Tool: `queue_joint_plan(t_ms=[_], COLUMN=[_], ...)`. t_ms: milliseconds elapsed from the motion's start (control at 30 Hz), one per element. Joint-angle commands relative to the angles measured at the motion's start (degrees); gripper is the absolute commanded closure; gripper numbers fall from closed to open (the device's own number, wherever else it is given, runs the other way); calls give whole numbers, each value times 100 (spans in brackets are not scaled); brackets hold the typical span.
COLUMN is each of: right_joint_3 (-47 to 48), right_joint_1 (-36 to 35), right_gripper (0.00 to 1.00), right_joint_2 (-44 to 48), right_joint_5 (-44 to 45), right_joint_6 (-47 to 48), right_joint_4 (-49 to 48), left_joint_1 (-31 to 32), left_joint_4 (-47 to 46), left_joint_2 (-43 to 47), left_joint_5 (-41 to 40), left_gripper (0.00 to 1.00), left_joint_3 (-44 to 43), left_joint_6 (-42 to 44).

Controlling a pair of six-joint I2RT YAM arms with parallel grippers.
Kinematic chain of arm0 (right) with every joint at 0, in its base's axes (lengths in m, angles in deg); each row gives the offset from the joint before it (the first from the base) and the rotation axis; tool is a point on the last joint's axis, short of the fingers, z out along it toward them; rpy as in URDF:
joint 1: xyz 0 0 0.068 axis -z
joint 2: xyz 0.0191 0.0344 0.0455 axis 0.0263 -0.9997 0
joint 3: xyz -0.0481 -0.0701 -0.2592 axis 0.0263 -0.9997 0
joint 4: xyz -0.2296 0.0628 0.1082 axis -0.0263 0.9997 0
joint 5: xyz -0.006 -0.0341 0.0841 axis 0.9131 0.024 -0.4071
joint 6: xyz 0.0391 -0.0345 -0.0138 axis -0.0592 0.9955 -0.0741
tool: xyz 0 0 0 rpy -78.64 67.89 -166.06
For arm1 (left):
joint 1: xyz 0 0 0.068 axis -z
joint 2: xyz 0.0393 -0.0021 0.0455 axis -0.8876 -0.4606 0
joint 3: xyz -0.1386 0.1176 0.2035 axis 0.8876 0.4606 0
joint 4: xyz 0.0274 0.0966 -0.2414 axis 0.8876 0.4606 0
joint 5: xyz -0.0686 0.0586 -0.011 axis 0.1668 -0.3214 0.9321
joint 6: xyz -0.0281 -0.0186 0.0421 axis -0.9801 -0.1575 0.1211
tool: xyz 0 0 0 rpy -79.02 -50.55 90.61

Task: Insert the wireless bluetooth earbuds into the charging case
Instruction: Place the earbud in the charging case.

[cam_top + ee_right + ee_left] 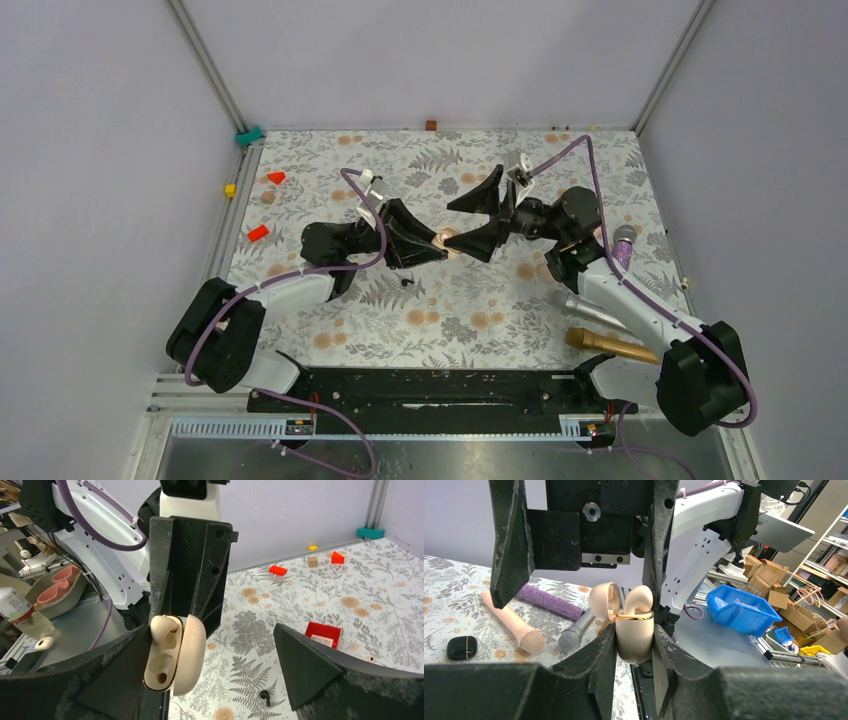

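Observation:
My left gripper (635,630) is shut on a beige oval charging case (634,642) and holds it upright above the table with its lid (604,600) open. A beige earbud (639,599) sits in one socket and the other socket (159,669) is empty. My right gripper (210,630) is open, its fingers either side of the case, the case close to one finger (117,665). A tiny black earbud (264,696) lies on the cloth below and also shows in the top view (405,281). A small glossy black case (461,647) lies shut on the table. No second black earbud shows.
A pink microphone (509,622), a purple glitter one (551,602) and a silver one (574,632) lie beside the black case. A gold microphone (610,345) lies near the right arm's base. A red box (322,632) and red blocks (276,177) lie on the left.

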Motion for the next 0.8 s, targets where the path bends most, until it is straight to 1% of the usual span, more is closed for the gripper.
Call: queue_joint_plan(t_ms=[0, 267, 533, 767], right_joint_3=[250, 480, 585, 496], right_joint_1=[-48, -41, 48, 41], right_gripper=[1, 1, 1, 1], right_joint_2=[84, -5, 45, 176], right_joint_5=[240, 169, 212, -79], right_joint_6=[290, -100, 486, 572], right_joint_4=[165, -112, 594, 633], left_joint_1=[10, 23, 29, 38], left_joint_4=[-393, -392, -389, -393], left_joint_2=[103, 108, 184, 207], left_joint_5=[-107, -55, 94, 126], left_gripper=[99, 99, 98, 98], left_joint_3=[-192, -166, -174, -201], left_joint_6=[-65, -5, 75, 83])
